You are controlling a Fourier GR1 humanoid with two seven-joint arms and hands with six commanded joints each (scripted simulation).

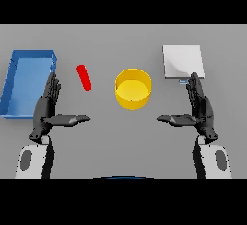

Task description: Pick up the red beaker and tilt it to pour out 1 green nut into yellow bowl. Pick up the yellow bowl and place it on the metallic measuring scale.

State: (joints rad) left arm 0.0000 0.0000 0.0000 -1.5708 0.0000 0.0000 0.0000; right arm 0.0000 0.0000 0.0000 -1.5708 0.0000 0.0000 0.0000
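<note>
head view: one red beaker (84, 77) is seen standing upright on the grey table (120, 137). one yellow bowl (132, 89) sits just right of it, one scale (183, 62) and one blue tray (26, 83) farther out. left hand (47, 109) and right hand (200, 108) are held with fingers straight, thumbs spread, empty.

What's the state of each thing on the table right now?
red beaker: standing upright on the table, not held
yellow bowl: upright on the table, no nut visible inside
metallic measuring scale: nothing on it
blue tray: nothing visible inside
left robot hand: open, holding nothing
right robot hand: open, holding nothing
</note>
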